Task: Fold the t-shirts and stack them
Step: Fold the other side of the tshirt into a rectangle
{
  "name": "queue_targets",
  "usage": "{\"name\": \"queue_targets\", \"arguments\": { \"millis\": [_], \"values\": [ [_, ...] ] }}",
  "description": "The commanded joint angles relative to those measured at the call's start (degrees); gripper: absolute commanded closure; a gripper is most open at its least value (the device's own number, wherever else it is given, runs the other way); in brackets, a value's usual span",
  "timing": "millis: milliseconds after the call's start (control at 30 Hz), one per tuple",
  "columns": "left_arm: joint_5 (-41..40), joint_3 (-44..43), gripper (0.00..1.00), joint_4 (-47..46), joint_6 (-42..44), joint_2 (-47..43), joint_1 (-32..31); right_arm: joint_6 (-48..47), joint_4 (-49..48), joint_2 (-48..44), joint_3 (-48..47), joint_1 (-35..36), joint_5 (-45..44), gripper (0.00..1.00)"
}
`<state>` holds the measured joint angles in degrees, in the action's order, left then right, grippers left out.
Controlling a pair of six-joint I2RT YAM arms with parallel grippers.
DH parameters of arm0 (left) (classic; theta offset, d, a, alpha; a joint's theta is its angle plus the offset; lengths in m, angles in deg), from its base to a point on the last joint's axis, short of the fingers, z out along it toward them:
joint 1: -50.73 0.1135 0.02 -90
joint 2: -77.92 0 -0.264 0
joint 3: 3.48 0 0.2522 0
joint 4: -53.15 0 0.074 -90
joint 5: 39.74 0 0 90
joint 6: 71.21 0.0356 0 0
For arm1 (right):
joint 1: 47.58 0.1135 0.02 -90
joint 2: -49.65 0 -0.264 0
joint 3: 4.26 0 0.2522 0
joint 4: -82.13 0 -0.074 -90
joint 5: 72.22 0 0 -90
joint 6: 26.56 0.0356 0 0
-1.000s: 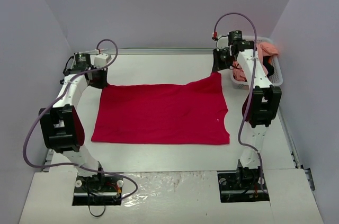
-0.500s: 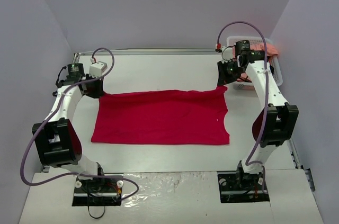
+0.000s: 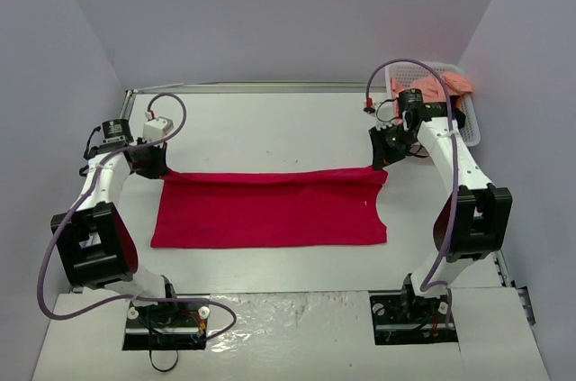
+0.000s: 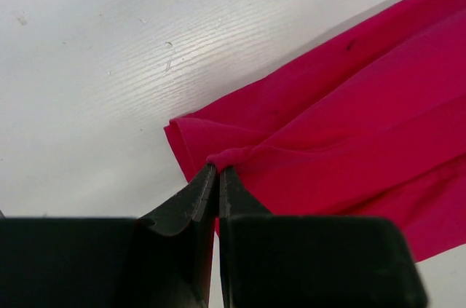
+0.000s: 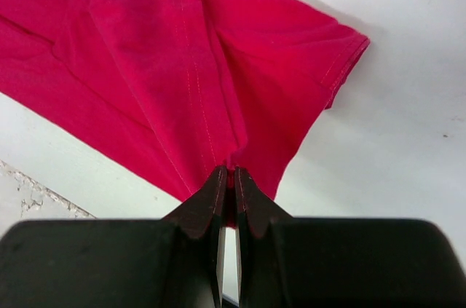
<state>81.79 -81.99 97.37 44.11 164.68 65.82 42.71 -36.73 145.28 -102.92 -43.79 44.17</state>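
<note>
Top view: one red shirt (image 3: 270, 208) is spread as a wide, partly doubled band on the table (image 3: 270, 120). Its two far corners are held by the left gripper (image 3: 155, 165) and the right gripper (image 3: 382, 154), and one pink shirt (image 3: 447, 86) is seen in the one basket (image 3: 474, 133) at far right. Left wrist: the two fingers are pressed together on a bunched corner of red cloth. Right wrist: the two fingers are pinched on a red fold near the sleeve hem.

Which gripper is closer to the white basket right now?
Right. The right gripper pinches a corner of the red shirt just left of the basket in the top view; the left gripper holds the opposite corner, far across.
</note>
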Motion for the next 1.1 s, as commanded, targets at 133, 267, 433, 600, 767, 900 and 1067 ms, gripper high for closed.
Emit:
{"name": "queue_targets", "arguments": {
  "millis": [133,267,433,600,767,900,1067],
  "values": [
    [1.87,0.06,0.98,1.01,3.16,0.16,0.38,-2.38,2.55,-2.38,4.3,0.08,0.94,1.0],
    [2.05,0.41,0.98,1.1,3.68,-0.1,0.38,-3.17,2.46,-1.95,5.89,-0.01,1.38,1.0],
    [1.61,1.55,0.97,1.27,5.26,-0.63,0.38,-3.96,2.46,-1.77,7.21,0.16,1.47,1.0],
    [0.38,3.84,0.98,0.31,7.63,-1.68,0.38,-5.1,2.46,-1.68,9.05,0.25,1.82,1.0],
    [-1.64,5.77,0.97,-0.75,9.13,-1.77,0.38,-5.99,2.37,-1.24,11.51,0.95,1.65,1.0],
    [-2.17,7.27,0.86,-0.23,12.29,-1.95,0.38,-6.95,2.55,-0.8,12.22,1.92,1.12,0.97],
    [0.28,8.15,0.64,5.3,20.88,-3.79,0.38,-10.11,6.85,2.01,10.99,3.15,0.42,0.78]
  ]
}}
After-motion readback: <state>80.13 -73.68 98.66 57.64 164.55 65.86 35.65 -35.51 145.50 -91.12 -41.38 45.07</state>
